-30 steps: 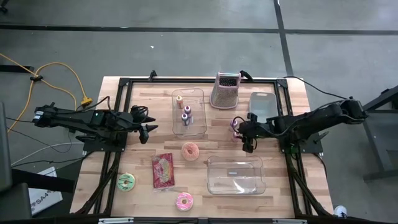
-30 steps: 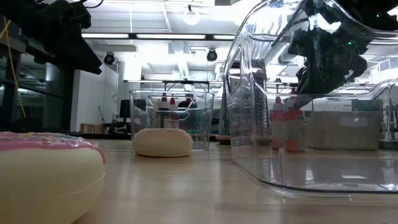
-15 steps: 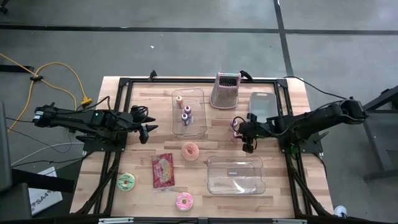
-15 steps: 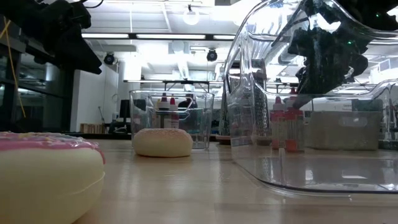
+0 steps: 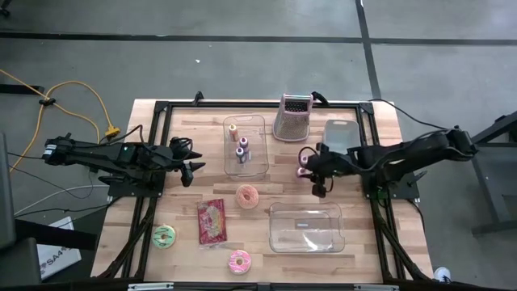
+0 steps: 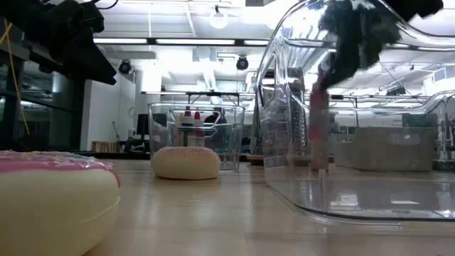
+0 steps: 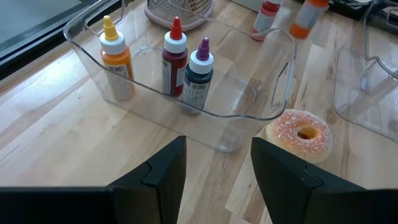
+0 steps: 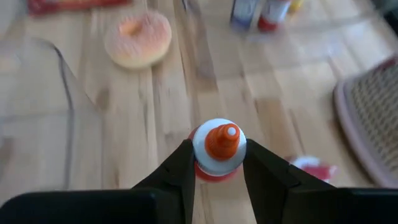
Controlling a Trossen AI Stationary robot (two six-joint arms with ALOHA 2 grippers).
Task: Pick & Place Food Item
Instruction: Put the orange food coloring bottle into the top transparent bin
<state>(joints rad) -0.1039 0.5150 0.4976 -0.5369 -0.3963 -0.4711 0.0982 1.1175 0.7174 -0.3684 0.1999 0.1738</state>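
Donuts [image 5: 247,196]: three; bottles [image 5: 241,145]: five.

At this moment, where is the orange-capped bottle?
The orange-capped bottle sits clamped in the right gripper, right of table centre in the high view, between the clear bin of bottles and the grey bin, just below the grater.

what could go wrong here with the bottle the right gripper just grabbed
1. The right gripper pinches the orange-capped bottle just under its cap, so the body hanging below could swing or slip out while it is carried.
2. A second small bottle lies close beside it on the table; the carried bottle could clip it.
3. The clear bin already holds three bottles; a careless drop-in could topple them.
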